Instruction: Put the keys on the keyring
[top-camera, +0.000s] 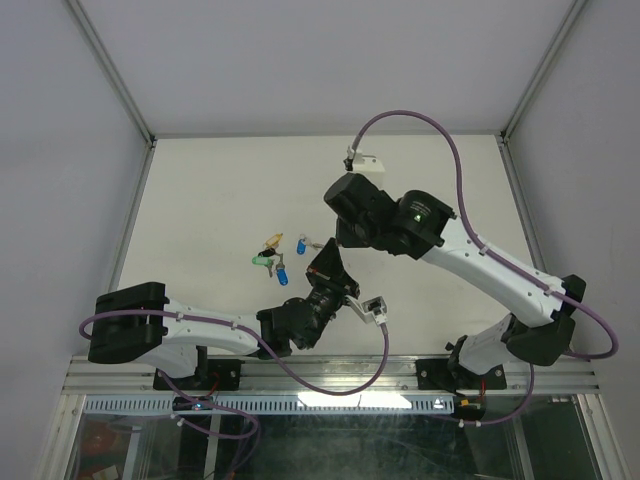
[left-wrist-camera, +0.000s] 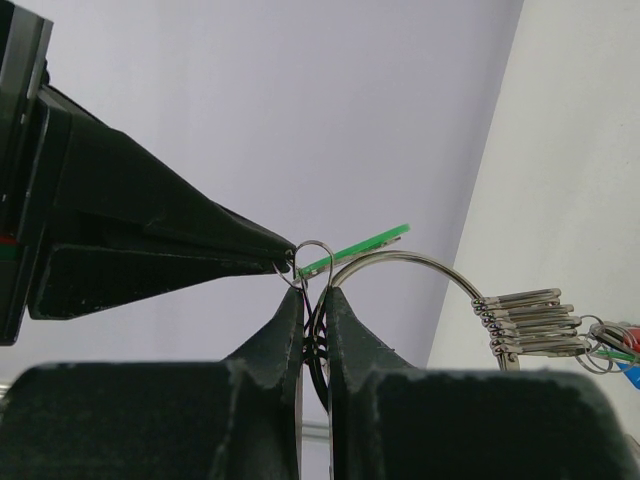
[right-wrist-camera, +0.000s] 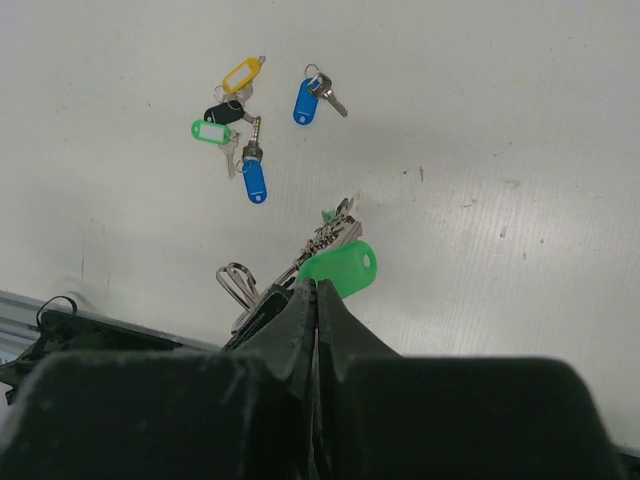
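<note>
I am clamping the left fingers on the thin silver wire keyring and the right fingers on the green-tagged key; misalignment between them risks dropping it.

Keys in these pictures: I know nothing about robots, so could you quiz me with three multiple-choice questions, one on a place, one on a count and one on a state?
1. The loose keys lie: A) in a tray; B) on a hook; C) flat on the table.
2. Blue tags lying among them: A) two; B) none; C) four.
3. The right tool is: A) wide open; B) shut on a green-tagged key; C) shut on nothing.

Answers:
1 C: they rest spread out on the white tabletop.
2 A: one blue tag sits apart, the other at the cluster's edge.
3 B: it is closed, with the green tag sticking out at its tip.
</note>
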